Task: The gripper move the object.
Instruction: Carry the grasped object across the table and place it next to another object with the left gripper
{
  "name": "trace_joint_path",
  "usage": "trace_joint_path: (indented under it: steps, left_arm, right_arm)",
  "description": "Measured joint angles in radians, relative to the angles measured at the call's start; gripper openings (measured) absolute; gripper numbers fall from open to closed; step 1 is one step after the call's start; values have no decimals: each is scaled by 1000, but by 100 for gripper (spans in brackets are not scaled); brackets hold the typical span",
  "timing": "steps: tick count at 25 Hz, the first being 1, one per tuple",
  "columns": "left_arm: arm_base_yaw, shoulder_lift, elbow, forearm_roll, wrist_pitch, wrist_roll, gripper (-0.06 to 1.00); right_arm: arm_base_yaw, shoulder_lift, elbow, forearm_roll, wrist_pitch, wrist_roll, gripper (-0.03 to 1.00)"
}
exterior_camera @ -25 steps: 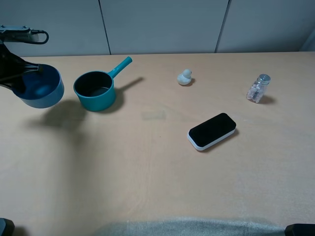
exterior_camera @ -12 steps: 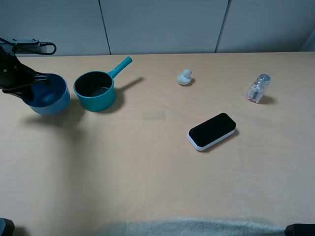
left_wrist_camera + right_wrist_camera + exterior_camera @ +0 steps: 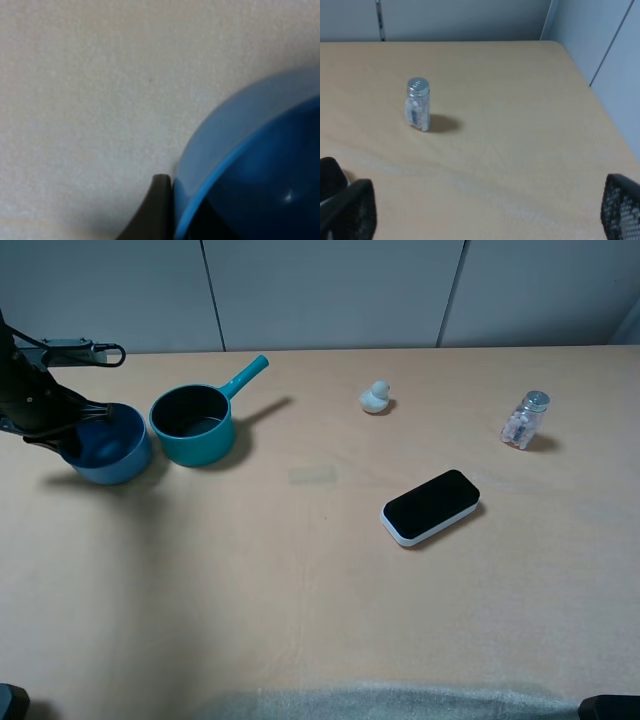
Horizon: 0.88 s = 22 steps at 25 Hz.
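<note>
The blue bowl (image 3: 112, 446) is at the table's far left, just left of the teal saucepan (image 3: 192, 425), low on or just above the surface. My left gripper (image 3: 76, 432) is shut on the bowl's left rim. In the left wrist view one black finger (image 3: 159, 207) presses the outside of the bowl's (image 3: 250, 160) wall, the other is inside. My right gripper (image 3: 485, 205) is open and empty, its fingers at the frame's edges; it is out of the exterior view.
A small white duck figure (image 3: 376, 397), a glass jar with a metal lid (image 3: 524, 421) (image 3: 417, 104) and a black-and-white flat device (image 3: 431, 506) stand on the tan table (image 3: 300, 590). The saucepan's handle points to the back right.
My left gripper has carried the blue bowl to the right and down, from raised at the far left edge to low beside the saucepan. The right arm's view has no earlier frame.
</note>
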Motion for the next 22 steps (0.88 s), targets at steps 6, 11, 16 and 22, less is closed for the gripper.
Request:
trace_joint_path:
  steps: [6, 11, 16, 22]
  left_arm:
    - [0, 0, 0, -3, 0, 0, 6]
    - [0, 0, 0, -3, 0, 0, 6]
    - [0, 0, 0, -3, 1, 0, 6]
    - [0, 0, 0, -3, 6, -1, 11]
  right_arm:
    - [0, 0, 0, 0, 0, 0, 68]
    - [0, 0, 0, 0, 0, 0, 68]
    - [0, 0, 0, 0, 0, 0, 68]
    - [0, 0, 0, 0, 0, 0, 68]
